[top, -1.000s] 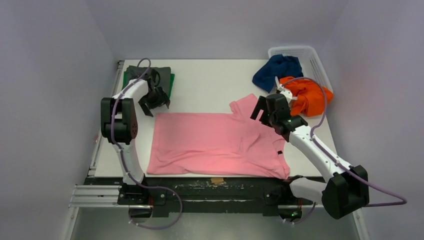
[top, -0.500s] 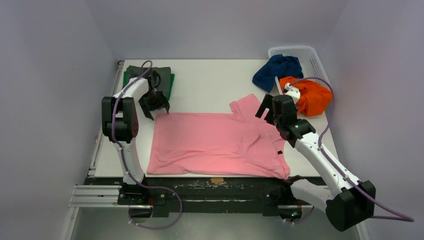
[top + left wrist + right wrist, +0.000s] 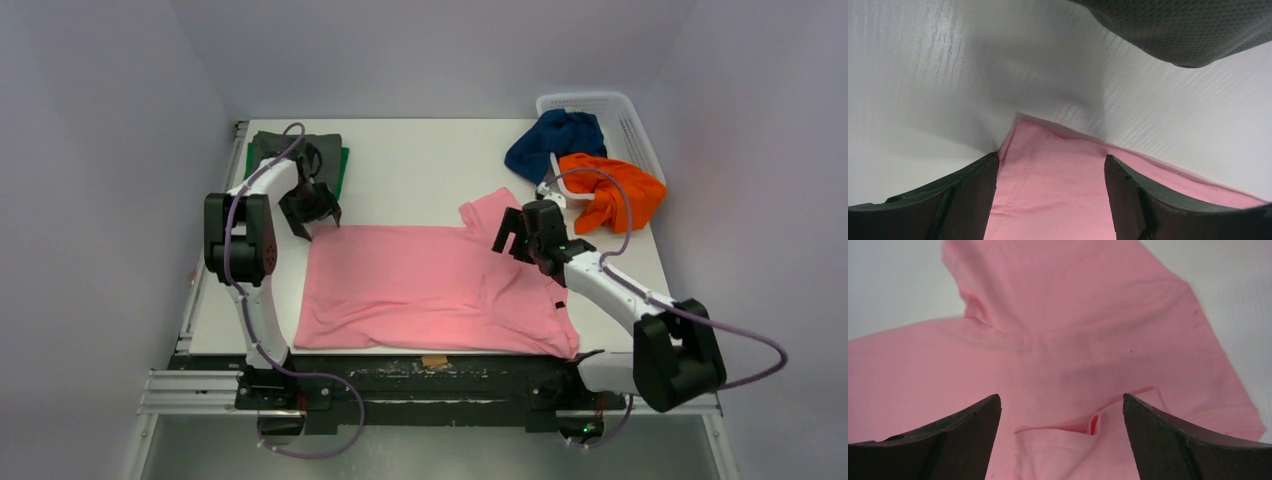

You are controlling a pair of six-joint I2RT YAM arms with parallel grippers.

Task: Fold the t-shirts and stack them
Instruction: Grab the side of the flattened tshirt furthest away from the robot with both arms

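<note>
The pink t-shirt (image 3: 430, 285) lies spread on the white table, one sleeve (image 3: 490, 212) sticking out at the back right. My left gripper (image 3: 318, 217) is open, its jaws straddling the shirt's far left corner (image 3: 1035, 145). My right gripper (image 3: 512, 238) is open, low over the shirt near the sleeve, above a small fold (image 3: 1088, 427). A dark grey shirt (image 3: 290, 150) lies folded on a green one (image 3: 344, 170) at the back left. The navy blue shirt (image 3: 555, 140) and the orange shirt (image 3: 612, 190) hang crumpled out of the basket.
A white mesh basket (image 3: 618, 118) stands at the back right corner. The table's near edge (image 3: 430, 352) runs just below the pink shirt's near side. The edge of the grey shirt (image 3: 1193, 30) shows at the top of the left wrist view.
My left gripper has stayed low at the pink shirt's far left corner. My right gripper has moved left and down to the shirt by the sleeve.
</note>
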